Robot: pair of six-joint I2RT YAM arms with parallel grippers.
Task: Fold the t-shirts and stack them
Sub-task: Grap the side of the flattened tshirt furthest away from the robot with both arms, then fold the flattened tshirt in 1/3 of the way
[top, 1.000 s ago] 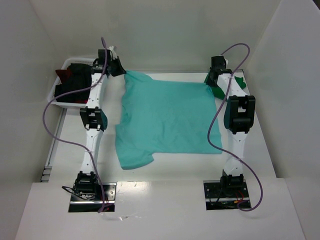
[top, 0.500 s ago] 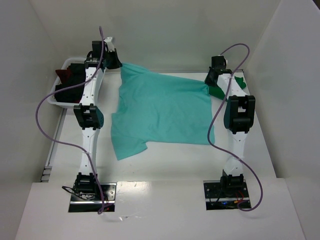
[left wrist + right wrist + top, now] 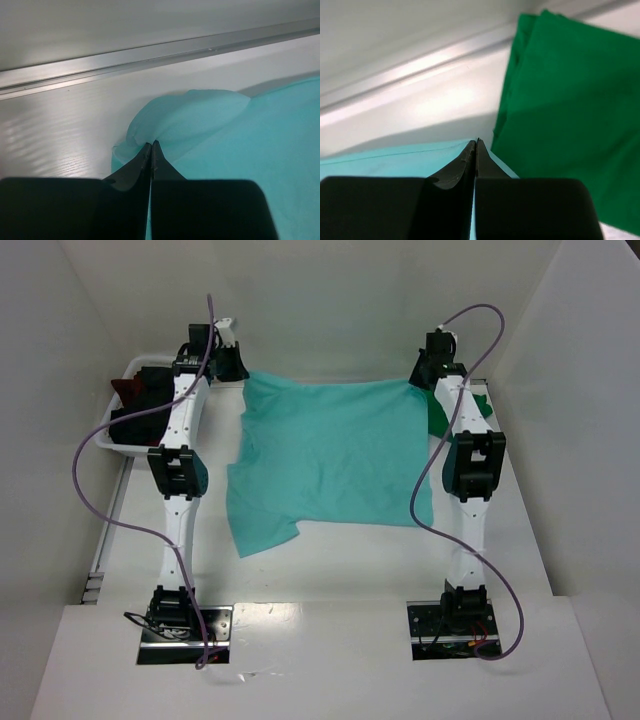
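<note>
teal t-shirt (image 3: 330,455) spread across the table (image 3: 350,560), far corners pinched at eleven and one o'clock. left gripper (image 3: 151,150) clamped tight on a bunched corner, right gripper (image 3: 476,147) likewise on the other, probably to pull the edge taut for folding. green t-shirt (image 3: 570,110) lies beside, at two.

This looks like a robot lab. Plain white walls (image 3: 330,300) stand on three sides of a flat white table (image 3: 340,560). Two white robot arms (image 3: 180,530) with long purple cables (image 3: 74,475) are bolted to shiny metal plates (image 3: 220,625) at the near edge, like a test booth.
</note>
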